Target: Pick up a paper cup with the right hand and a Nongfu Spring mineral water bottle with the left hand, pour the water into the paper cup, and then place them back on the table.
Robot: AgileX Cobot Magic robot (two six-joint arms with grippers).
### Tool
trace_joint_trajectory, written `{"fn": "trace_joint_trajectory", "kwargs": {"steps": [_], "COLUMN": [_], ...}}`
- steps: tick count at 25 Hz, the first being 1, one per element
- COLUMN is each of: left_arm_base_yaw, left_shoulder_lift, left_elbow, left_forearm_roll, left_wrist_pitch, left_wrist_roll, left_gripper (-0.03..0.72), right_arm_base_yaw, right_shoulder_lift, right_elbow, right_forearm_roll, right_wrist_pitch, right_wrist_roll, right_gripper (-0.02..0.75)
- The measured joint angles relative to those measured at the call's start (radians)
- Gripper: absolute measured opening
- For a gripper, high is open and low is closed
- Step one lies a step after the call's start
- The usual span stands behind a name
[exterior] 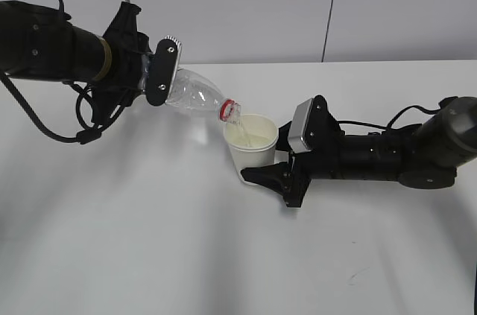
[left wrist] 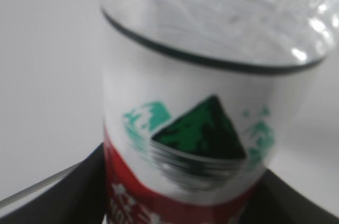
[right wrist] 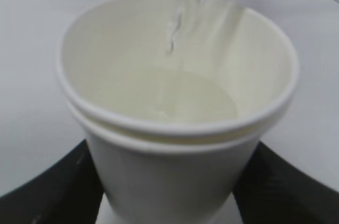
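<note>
My left gripper [exterior: 158,73] is shut on the Nongfu Spring mineral water bottle [exterior: 195,94] and holds it tilted, mouth down to the right, over the paper cup [exterior: 253,147]. The red neck ring [exterior: 226,109] is at the cup's rim. In the left wrist view the bottle's white, green and red label [left wrist: 201,139] fills the frame between my black fingers [left wrist: 79,192]. My right gripper [exterior: 277,173] is shut on the paper cup, upright, just above the white table [exterior: 149,240]. In the right wrist view a thin stream of water [right wrist: 177,17] falls into the cup [right wrist: 169,176], which holds water [right wrist: 169,94].
A grey-white wall with vertical seams [exterior: 328,10] stands behind the table's far edge. Both black arms reach in from the sides, the left one [exterior: 52,47] high, the right one [exterior: 387,155] low over the table.
</note>
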Motion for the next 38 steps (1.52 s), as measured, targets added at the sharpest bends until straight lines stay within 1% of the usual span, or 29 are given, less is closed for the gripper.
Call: {"fn": "trace_joint_trajectory", "kwargs": {"steps": [6, 11, 15, 18, 22, 25, 29, 34, 35, 38], "left_arm_base_yaw": [0.000, 0.000, 0.000, 0.000, 0.000, 0.000, 0.008, 0.037, 0.046, 0.062], "left_shoulder_lift": [0.000, 0.000, 0.000, 0.000, 0.000, 0.000, 0.000, 0.000, 0.000, 0.000], "left_elbow": [0.000, 0.000, 0.000, -0.002, -0.003, -0.004, -0.004, 0.007, 0.022, 0.089], "left_forearm_roll": [0.002, 0.001, -0.044, -0.105, -0.230, -0.350, -0.552, -0.819, -0.861, -0.938], "left_wrist_pitch": [0.000, 0.000, -0.014, -0.038, -0.056, -0.083, -0.158, -0.261, -0.297, -0.420], "left_wrist_roll": [-0.003, -0.047, -0.077, -0.084, -0.088, -0.092, -0.095, -0.096, -0.096, -0.097], "left_gripper": [0.409, 0.409, 0.408, 0.409, 0.409, 0.409, 0.409, 0.408, 0.408, 0.407], "right_arm_base_yaw": [0.000, 0.000, 0.000, 0.000, 0.000, 0.000, 0.000, 0.000, 0.000, 0.000], "right_shoulder_lift": [0.000, 0.000, 0.000, 0.000, 0.000, 0.000, 0.000, 0.000, 0.000, 0.000], "right_elbow": [0.000, 0.000, 0.000, 0.000, 0.000, 0.000, 0.000, 0.000, 0.000, 0.000], "right_forearm_roll": [0.000, 0.020, 0.054, 0.076, 0.115, 0.145, 0.194, 0.300, 0.330, 0.409], "right_wrist_pitch": [0.000, -0.015, -0.083, -0.086, -0.086, -0.086, -0.086, -0.086, -0.086, -0.086], "right_wrist_roll": [0.000, 0.000, -0.002, -0.007, -0.023, -0.027, -0.029, -0.029, -0.029, -0.044], "right_gripper": [0.509, 0.509, 0.508, 0.508, 0.508, 0.508, 0.508, 0.508, 0.508, 0.508]}}
